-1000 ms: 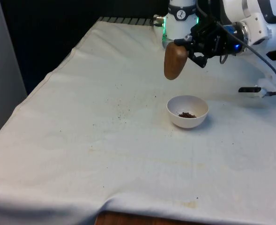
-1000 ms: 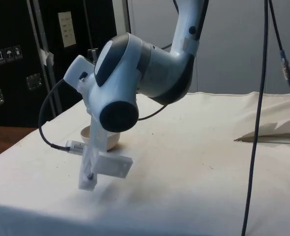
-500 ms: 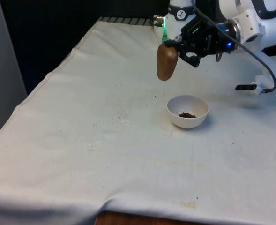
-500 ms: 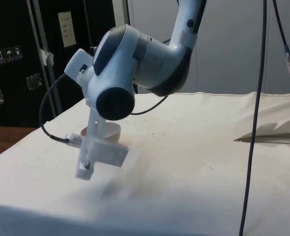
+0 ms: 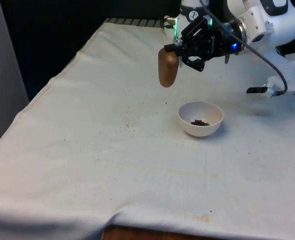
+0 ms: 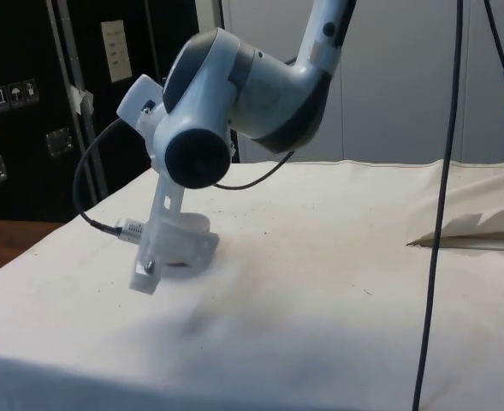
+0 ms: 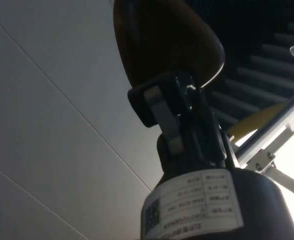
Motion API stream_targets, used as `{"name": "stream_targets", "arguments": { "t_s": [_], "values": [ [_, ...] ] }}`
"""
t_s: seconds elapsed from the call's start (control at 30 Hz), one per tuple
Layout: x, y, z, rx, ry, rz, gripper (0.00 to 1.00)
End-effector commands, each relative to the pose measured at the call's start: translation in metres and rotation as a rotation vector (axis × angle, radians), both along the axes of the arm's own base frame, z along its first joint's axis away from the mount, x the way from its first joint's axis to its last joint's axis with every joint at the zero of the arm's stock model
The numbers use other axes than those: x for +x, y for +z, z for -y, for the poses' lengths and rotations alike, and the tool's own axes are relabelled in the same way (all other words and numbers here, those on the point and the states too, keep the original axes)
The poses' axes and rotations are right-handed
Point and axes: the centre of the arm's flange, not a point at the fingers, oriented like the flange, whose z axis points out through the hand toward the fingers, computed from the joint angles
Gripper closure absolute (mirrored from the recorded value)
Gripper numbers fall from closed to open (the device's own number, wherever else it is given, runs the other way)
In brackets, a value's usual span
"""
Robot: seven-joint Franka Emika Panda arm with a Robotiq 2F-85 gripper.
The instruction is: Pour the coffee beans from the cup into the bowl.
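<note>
Cup (image 5: 168,68) clenched in my claw (image 5: 179,51), upended left of the bowl (image 5: 201,119); beans (image 5: 200,122) are in, so next it needs setting down.

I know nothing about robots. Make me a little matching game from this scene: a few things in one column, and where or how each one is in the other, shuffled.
Things:
1. cup
2. bowl
3. coffee beans
4. gripper

States:
A. white, standing on the cloth
B. a small dark heap inside the bowl
C. brown, held in the air, mouth tipped down
D. black, clamped on the cup

Pairs: 1-C, 2-A, 3-B, 4-D
</note>
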Motion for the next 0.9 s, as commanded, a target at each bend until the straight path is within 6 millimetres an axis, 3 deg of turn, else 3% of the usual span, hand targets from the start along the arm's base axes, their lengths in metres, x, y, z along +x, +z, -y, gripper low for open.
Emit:
{"name": "stream_targets", "arguments": {
  "t_s": [0.0, 0.87],
  "values": [
    [-0.001, 0.001, 0.003, 0.023, 0.003, -0.011, 0.99],
    [0.007, 0.004, 0.041, 0.142, -0.051, -0.039, 0.99]
  ]
}}
